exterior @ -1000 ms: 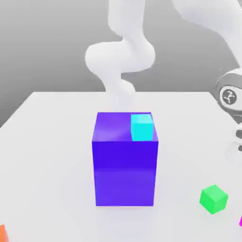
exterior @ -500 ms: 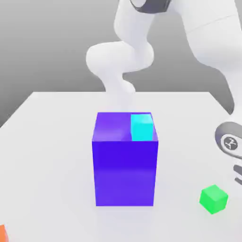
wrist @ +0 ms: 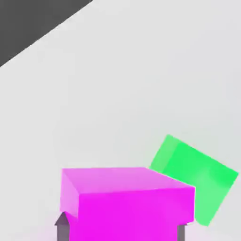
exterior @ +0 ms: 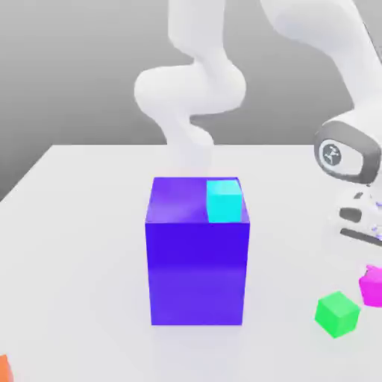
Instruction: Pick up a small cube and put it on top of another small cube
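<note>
Fingers (wrist: 62, 231) clamped on the pink cube (wrist: 127, 214), one each side! In the exterior view it's at two o'clock from the green cube (exterior: 337, 314). We're in the carry, I'd say; next, line up above green, probably the target, lower squarely, then release.

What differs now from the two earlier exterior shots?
The magenta cube, at most an edge showing before, is now held between the gripper's fingers, beside the green cube in the exterior view. The hand has shifted toward that view's left. The green cube, cyan cube, blue block and orange object stayed put.
</note>
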`<action>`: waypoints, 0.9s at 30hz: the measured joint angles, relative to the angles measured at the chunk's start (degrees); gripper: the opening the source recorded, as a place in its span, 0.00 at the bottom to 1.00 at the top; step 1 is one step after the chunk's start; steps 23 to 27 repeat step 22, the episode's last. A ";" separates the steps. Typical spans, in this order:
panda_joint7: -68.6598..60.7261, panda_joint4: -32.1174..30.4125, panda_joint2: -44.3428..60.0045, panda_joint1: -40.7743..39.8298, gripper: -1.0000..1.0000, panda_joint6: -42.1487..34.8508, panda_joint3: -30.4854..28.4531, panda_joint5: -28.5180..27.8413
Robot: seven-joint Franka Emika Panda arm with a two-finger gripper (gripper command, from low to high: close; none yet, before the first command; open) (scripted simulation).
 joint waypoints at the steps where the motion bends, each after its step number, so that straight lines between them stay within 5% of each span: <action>1: -2.68 -1.15 -1.20 -0.43 0.00 0.07 0.32 0.20; 5: -11.62 -5.39 -5.02 -1.53 0.00 0.84 0.85 -0.52; 10: -7.16 -5.50 3.14 1.02 0.00 8.43 -3.36 -9.17; 11: -6.44 -5.43 4.23 1.51 1.00 9.36 -4.04 -10.21; 17: -6.10 -5.39 4.77 1.79 1.00 9.78 -4.41 -10.70; 22: -11.66 -6.02 -3.16 -0.13 1.00 3.14 -1.10 -3.04; 27: -11.66 -6.02 -3.16 -0.13 1.00 3.14 -1.10 -3.04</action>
